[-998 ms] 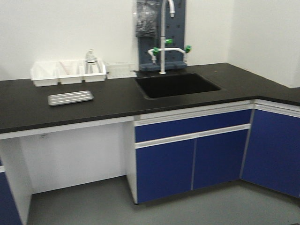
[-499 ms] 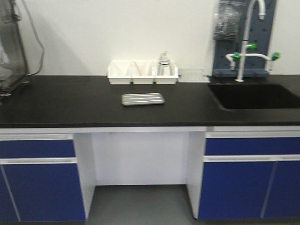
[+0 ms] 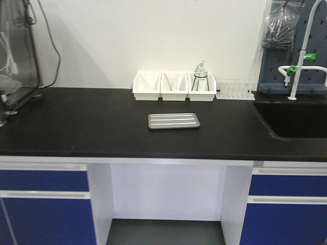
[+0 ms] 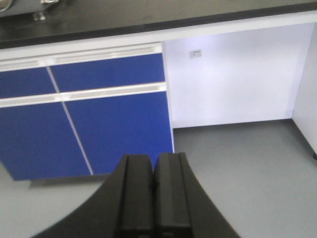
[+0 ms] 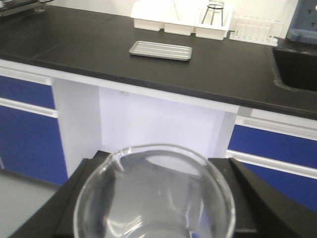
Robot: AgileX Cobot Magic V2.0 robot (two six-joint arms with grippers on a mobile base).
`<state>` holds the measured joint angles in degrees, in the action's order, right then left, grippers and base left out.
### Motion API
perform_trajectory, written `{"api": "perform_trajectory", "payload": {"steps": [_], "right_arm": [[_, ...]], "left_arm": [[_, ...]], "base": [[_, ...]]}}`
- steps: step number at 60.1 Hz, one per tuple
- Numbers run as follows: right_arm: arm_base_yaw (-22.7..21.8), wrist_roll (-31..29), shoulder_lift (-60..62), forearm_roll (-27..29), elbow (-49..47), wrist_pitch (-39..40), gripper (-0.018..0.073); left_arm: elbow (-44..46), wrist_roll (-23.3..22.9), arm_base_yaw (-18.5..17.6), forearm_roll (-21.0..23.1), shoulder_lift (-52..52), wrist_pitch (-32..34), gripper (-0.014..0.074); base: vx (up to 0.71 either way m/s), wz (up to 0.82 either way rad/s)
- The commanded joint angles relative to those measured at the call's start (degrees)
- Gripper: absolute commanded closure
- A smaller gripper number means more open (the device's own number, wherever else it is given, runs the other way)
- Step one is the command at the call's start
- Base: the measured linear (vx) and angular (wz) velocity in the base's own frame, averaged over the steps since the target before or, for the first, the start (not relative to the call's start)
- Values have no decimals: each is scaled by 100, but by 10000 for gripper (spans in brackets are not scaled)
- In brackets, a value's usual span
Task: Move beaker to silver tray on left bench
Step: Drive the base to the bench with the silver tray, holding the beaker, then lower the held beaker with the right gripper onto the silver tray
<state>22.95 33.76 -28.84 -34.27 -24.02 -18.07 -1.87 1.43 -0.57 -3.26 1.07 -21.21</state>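
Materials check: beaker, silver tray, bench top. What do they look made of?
The beaker looks like clear glass: see-through, glossy rim with pour spout; clear plastic not ruled out. The silver tray looks like metal, likely stainless: shiny grey, pressed ridges. The left bench is matte black, little glare; material unclear.

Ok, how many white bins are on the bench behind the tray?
3, side by side behind the tray: left bin, middle bin, right bin, the last holding glassware. The rack beside them is not a bin; none looks hidden.
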Motion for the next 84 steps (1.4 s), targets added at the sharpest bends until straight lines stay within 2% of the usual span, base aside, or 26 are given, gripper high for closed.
{"api": "perform_trajectory", "payload": {"steps": [1,31,84], "right_arm": [[-16,-3,-11,-110,-181,390,571],[-16,-3,-11,-110,-181,384,571],[-16,-3,-11,-110,-181,384,571]], "left_arm": [[-114,-10,-33,16,42,434,595],[-114,-10,-33,16,42,434,595],[-114,-10,-33,16,42,434,595]], "base": [[39,-21],[42,-15],[42,5]]}}
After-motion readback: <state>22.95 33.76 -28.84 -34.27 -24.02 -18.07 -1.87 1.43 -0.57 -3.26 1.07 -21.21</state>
